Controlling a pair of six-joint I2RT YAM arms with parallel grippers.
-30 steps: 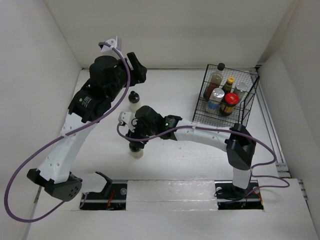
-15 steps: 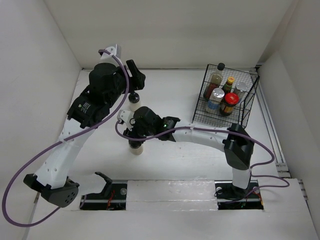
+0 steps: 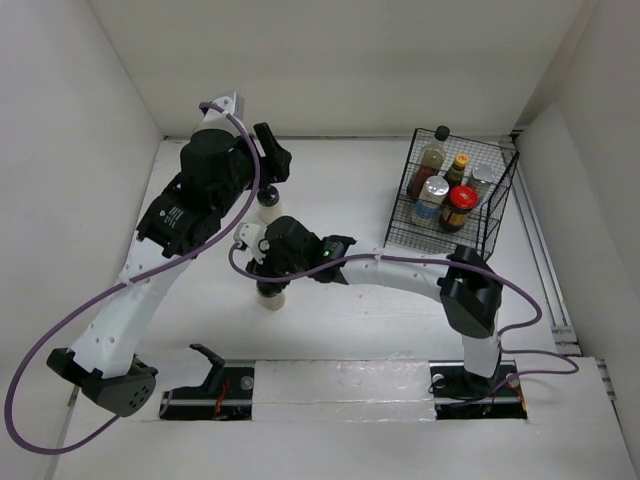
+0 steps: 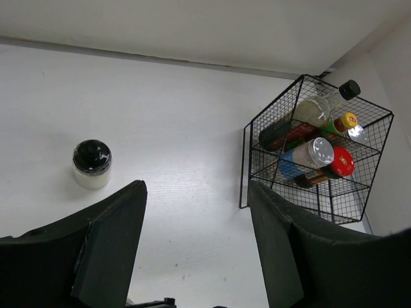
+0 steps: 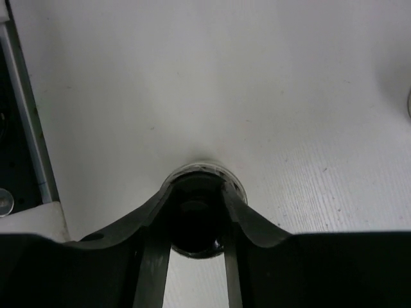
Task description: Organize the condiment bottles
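Observation:
My right gripper (image 3: 268, 272) is shut on the black cap of a pale jar (image 3: 271, 298) standing on the table; in the right wrist view both fingers press the cap of this jar (image 5: 196, 215). A second black-capped pale jar (image 3: 268, 196) stands just beyond it. It shows at the left of the left wrist view (image 4: 92, 164). My left gripper (image 3: 274, 155) hangs open and empty above and behind that jar. The tall dark bottle (image 3: 433, 155), the green-red labelled one (image 3: 458, 168), two silver-capped shakers (image 3: 432, 198) and the red-lidded jar (image 3: 460, 207) sit in the basket.
The black wire basket (image 3: 497, 215) stands at the back right, near the right wall; it also shows in the left wrist view (image 4: 257, 167). White walls close in the table at the back and on both sides. The arm bases sit at the near edge.
My left arm has swung slightly, its gripper now nearer the far jar. My right gripper has stayed on the near jar, shifting slightly left.

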